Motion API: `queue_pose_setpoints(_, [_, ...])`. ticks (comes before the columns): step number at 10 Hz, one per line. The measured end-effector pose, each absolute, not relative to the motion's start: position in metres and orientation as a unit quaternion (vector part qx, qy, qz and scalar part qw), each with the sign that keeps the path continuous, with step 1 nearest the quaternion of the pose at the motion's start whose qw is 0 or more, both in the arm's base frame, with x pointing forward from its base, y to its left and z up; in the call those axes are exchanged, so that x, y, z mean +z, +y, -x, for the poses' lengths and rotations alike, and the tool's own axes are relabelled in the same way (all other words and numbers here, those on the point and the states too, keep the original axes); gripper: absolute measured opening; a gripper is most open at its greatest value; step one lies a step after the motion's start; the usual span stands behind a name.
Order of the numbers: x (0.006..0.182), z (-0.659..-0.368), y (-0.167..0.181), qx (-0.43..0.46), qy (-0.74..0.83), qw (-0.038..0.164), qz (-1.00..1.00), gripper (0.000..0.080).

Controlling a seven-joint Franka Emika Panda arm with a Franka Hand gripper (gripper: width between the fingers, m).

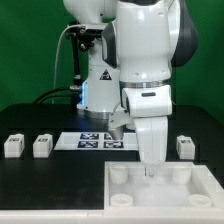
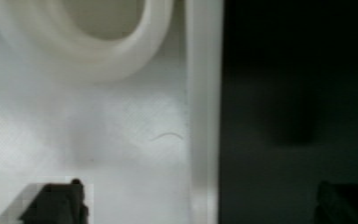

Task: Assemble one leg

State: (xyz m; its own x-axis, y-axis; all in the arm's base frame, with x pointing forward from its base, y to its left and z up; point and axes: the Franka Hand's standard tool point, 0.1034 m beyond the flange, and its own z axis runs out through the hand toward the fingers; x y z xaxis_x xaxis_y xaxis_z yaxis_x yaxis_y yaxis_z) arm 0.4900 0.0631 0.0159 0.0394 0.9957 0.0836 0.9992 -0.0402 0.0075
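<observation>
Three legs show in the exterior view, small white blocks on the black table: two at the left [image 1: 12, 146] [image 1: 42, 146] and one at the right [image 1: 185, 146]. The large white top [image 1: 120, 198] with round corner sockets lies at the front. My gripper [image 1: 152, 172] is low over the top's back rim. In the wrist view my gripper [image 2: 197, 206] is open and empty. One dark finger [image 2: 51, 204] is over the white top [image 2: 87, 120] and the other [image 2: 346, 204] is over the black table, astride the rim. A round socket [image 2: 108, 22] lies ahead.
The marker board [image 1: 98, 141] lies flat on the table behind the top, in front of the robot base [image 1: 100, 90]. The arm's body hides the table between the board and the right leg.
</observation>
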Motion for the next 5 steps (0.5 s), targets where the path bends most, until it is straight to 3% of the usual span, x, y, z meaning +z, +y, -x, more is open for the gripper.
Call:
queue_pose_setpoints(1, [0.018,-0.490,0.065,-0.033,-0.677,0.026,0.735,0.0649])
queue_pose_setpoints(4, [0.051,-0.473,0.089,-0.037,-0.602,0.016,0.798,0.0649])
queue_pose_setpoints(5, [0.064,-0.473,0.107,-0.045,-0.511,0.017,0.858,0.0649])
